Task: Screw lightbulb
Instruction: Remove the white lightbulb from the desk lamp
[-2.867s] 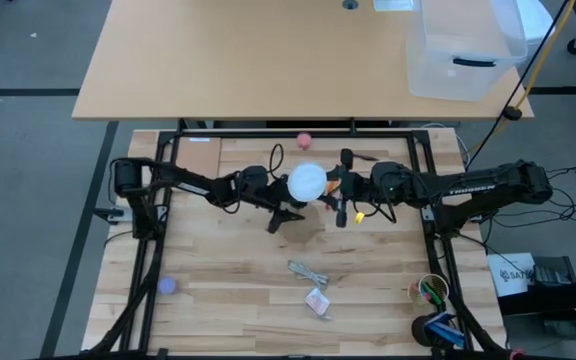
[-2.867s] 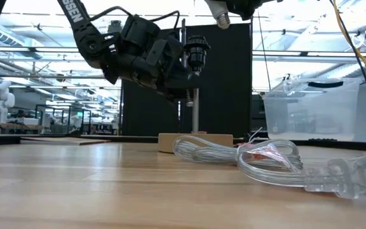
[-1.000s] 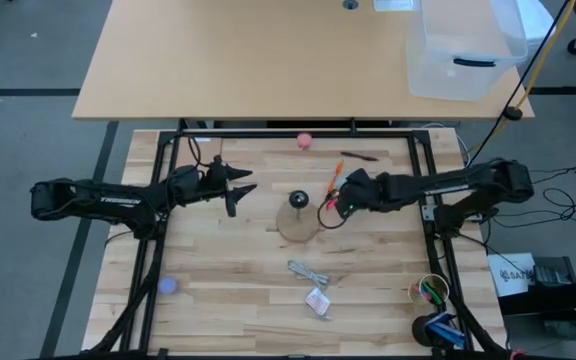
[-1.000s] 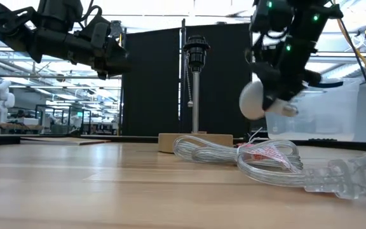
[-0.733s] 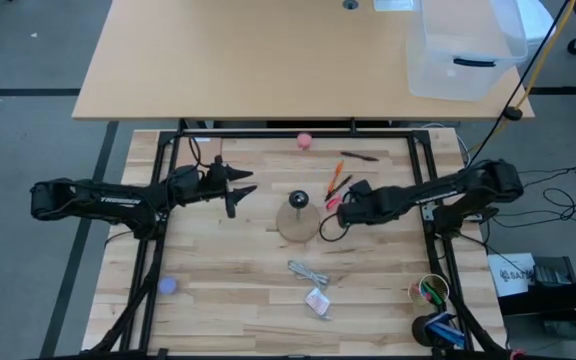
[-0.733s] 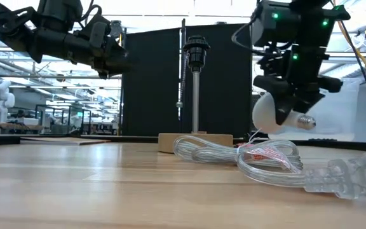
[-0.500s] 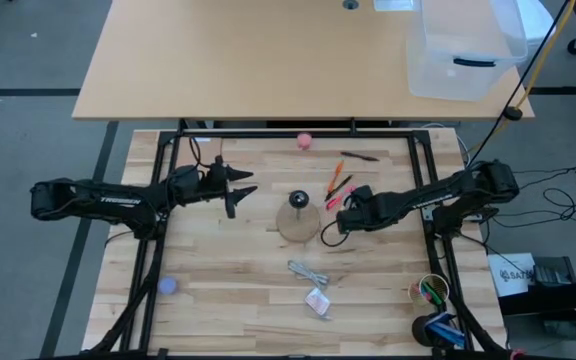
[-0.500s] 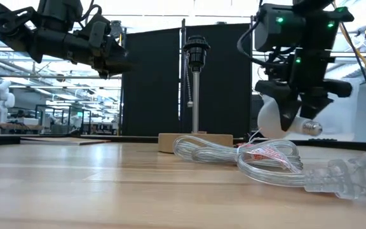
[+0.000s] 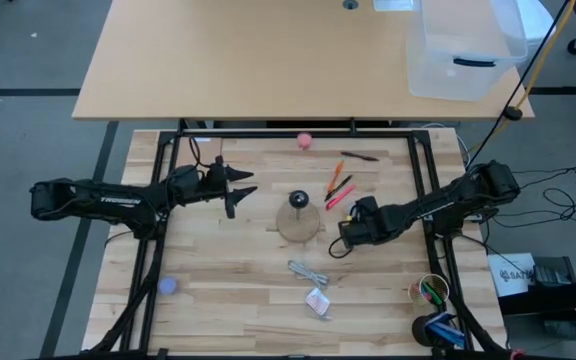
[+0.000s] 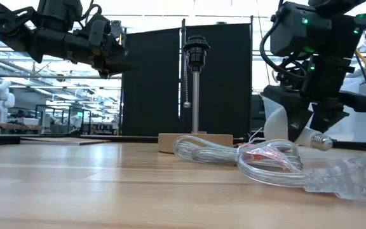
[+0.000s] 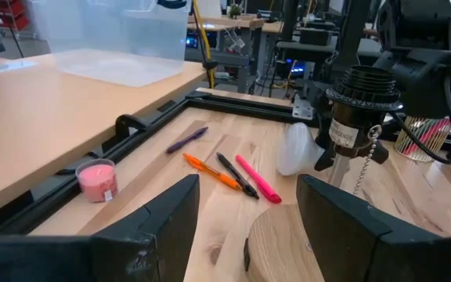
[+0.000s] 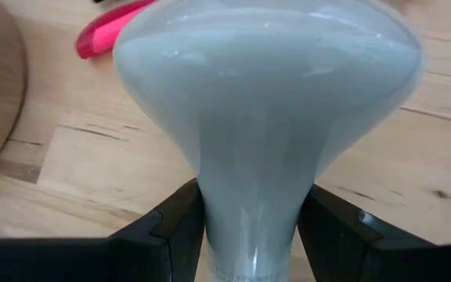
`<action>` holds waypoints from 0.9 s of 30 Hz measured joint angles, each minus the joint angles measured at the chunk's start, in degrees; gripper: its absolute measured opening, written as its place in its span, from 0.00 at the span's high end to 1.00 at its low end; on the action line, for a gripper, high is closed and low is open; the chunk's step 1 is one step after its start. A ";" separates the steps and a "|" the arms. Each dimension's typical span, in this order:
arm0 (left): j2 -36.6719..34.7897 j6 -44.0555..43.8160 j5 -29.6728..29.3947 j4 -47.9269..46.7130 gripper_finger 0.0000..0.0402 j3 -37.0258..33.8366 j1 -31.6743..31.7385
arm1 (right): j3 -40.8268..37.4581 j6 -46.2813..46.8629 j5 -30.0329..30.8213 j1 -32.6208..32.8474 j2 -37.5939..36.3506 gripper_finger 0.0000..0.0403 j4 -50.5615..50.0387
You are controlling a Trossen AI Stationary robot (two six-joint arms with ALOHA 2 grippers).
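While the right gripper [image 10: 315,130] grasps the small white frosted lightbulb [image 12: 266,117] by its tapering neck, we note the bulb is low, close over the pale wooden tabletop [image 9: 228,270] and just right of the round wooden lamp base [image 9: 298,222], near the pink and orange markers [image 9: 339,190]. In the low view the globe [image 10: 277,121] points toward the lamp and the silvery screw base [image 10: 321,141] points away and slightly down, so the bulb's long axis lies nearly level, not upright. The black socket on its thin metal post [image 10: 195,51] stands well above and to the lamp side of the bulb; we judge the coming move turns on this, since the thread end must be raised and turned to face down into the socket's mouth. The right arm is clearly nearer and already holds the bulb. The left gripper [image 9: 236,186] hangs with its fingers spread and empty, off to the left of the lamp, well apart from the post. Against the earlier frames, the left arm is unchanged over the last second, while the right gripper has sunk and drawn away from the post toward its own side, carrying the bulb from socket height down near the table.
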 joint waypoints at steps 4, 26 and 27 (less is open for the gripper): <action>0.00 -0.81 0.02 0.06 0.45 0.00 0.00 | -0.82 -1.56 0.35 -0.02 -0.02 0.56 2.14; 0.00 -1.12 0.00 0.07 0.45 0.00 0.00 | -1.42 -7.62 -1.09 0.20 -0.02 0.55 6.52; 0.00 -1.15 0.00 0.07 0.45 0.00 0.00 | -1.42 -7.93 -1.14 0.18 -0.02 0.54 6.79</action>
